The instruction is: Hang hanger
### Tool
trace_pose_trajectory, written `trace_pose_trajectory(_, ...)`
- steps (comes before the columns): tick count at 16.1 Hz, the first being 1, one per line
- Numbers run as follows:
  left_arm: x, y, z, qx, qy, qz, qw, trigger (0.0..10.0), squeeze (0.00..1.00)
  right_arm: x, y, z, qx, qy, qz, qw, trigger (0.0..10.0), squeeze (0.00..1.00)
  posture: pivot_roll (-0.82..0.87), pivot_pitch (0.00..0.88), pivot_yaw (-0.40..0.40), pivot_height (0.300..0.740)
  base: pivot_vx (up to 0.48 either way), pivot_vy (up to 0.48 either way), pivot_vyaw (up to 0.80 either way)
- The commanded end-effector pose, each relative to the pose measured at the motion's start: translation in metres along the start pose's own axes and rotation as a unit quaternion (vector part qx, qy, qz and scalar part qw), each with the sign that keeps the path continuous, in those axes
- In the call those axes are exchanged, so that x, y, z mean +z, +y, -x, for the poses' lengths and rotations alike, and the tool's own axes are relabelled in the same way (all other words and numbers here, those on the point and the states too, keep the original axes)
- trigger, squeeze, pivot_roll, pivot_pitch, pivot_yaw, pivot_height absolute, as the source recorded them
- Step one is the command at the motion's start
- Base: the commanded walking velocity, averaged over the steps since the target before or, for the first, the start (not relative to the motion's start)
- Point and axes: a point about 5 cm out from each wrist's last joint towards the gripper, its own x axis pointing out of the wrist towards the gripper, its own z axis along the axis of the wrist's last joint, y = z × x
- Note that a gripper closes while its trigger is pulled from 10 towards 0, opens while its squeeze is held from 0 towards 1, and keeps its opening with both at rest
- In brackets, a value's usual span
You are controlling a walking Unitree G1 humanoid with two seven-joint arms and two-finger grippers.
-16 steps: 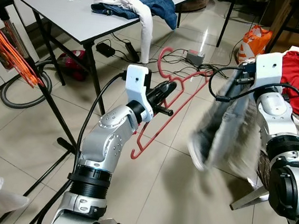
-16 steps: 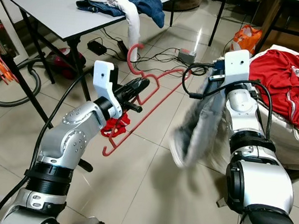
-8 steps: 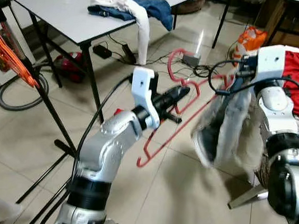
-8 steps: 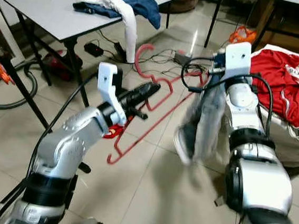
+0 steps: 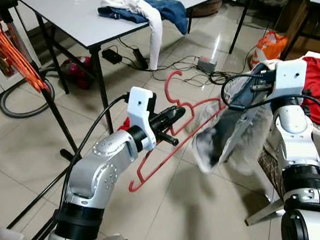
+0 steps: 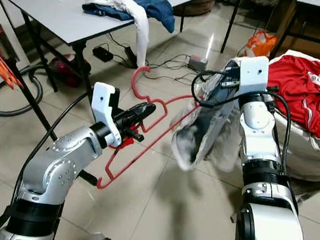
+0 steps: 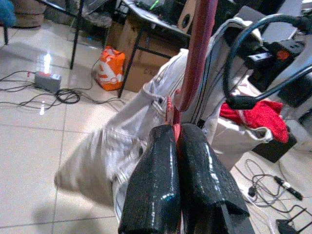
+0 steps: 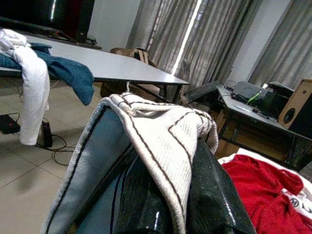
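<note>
Red hanger (image 5: 173, 134) is clamped in left claw (image 5: 173, 115); right claw (image 6: 223, 83) grips pale garment (image 6: 195, 132).

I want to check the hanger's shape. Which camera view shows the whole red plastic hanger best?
The right eye view: the red plastic hanger shows from hook to lower bar. The left eye view nearly matches; the left wrist view shows a short stretch above the left hand.
</note>
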Motion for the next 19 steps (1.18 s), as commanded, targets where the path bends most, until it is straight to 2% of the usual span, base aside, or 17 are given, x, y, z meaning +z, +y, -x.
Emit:
trace_pose_trajectory(1, 0.009, -0.008, -0.002, -0.018, -0.012, -0.002, 1.000, 10.0, 0.00, 0.025, -0.009, -0.008, -0.023, -0.043, 0.002, 0.999, 0.0, 0.00, -0.09, 0.000, 0.050, 0.740, 0.000, 0.000, 0.00)
trace_pose_trajectory(7, 0.014, -0.015, -0.002, -0.036, -0.029, 0.021, 0.999, 10.0, 0.00, 0.030, 0.003, -0.013, -0.015, -0.044, -0.003, 0.999, 0.0, 0.00, -0.08, 0.000, 0.045, 0.740, 0.000, 0.000, 0.00)
trace_pose_trajectory(9, 0.019, -0.019, -0.002, -0.047, -0.038, 0.028, 0.998, 10.0, 0.00, 0.024, 0.005, -0.013, -0.011, -0.036, 0.013, 0.999, 0.0, 0.00, -0.08, 0.000, 0.040, 0.740, 0.000, 0.000, 0.00)
trace_pose_trajectory(10, 0.021, -0.021, 0.000, -0.052, -0.039, 0.023, 0.998, 10.0, 0.00, 0.014, 0.001, -0.011, -0.015, -0.023, 0.039, 0.999, 0.0, 0.00, -0.08, 0.000, 0.038, 0.740, 0.000, 0.000, 0.00)
trace_pose_trajectory(16, 0.019, -0.018, 0.003, -0.050, -0.025, 0.008, 0.998, 10.0, 0.00, 0.001, -0.016, -0.010, -0.037, 0.000, 0.066, 0.997, 0.0, 0.00, -0.08, 0.000, 0.043, 0.740, 0.000, 0.000, 0.00)
trace_pose_trajectory(19, 0.013, -0.017, 0.003, -0.055, -0.012, 0.003, 0.998, 10.0, 0.00, 0.005, -0.020, -0.014, -0.046, 0.002, 0.042, 0.998, 0.0, 0.00, -0.08, 0.001, 0.044, 0.740, 0.000, 0.000, 0.00)
